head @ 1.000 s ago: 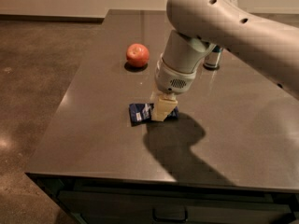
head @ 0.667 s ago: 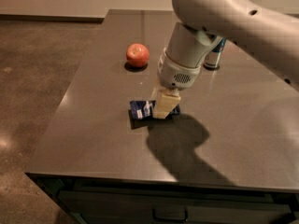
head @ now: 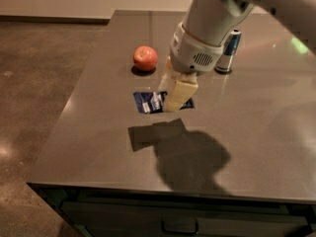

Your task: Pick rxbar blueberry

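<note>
Hand had the rxbar blueberry, up off the surface

The pale hand (head: 174, 101) hung at a slant from the big white arm (head: 207, 28), near the middle of the dark surface (head: 256, 132), and there it was, fingers (head: 178, 90) pinched together on the right part of the rxbar blueberry (head: 148, 101). The blue wrapper stuck out flat to the left of them, white print showing. Its rectangular shadow (head: 155, 134) lay on the surface nearer to me, apart from the bar, so the bar was held clear of the top. Behind it sat a red apple (head: 145, 58), and off to the right, partly behind the arm, a silver-and-blue can (head: 228, 51) stood upright
</note>
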Controlling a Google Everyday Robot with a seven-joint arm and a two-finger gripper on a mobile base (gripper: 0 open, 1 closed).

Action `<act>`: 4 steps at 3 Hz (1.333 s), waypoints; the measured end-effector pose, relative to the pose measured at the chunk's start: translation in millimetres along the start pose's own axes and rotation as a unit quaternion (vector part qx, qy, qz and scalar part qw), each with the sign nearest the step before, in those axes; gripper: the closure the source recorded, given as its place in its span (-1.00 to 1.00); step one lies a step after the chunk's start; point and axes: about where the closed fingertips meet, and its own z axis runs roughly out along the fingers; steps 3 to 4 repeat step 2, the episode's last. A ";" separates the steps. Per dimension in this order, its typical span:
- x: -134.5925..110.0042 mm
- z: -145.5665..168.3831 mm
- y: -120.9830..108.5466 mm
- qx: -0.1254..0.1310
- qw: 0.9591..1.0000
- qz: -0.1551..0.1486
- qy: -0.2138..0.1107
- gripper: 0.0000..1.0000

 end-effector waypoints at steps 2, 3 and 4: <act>-31.8 -51.2 9.7 0.017 0.999 -0.043 -0.022 1.00; -31.8 -51.2 9.7 0.017 0.999 -0.043 -0.022 1.00; -31.8 -51.2 9.7 0.017 0.999 -0.043 -0.022 1.00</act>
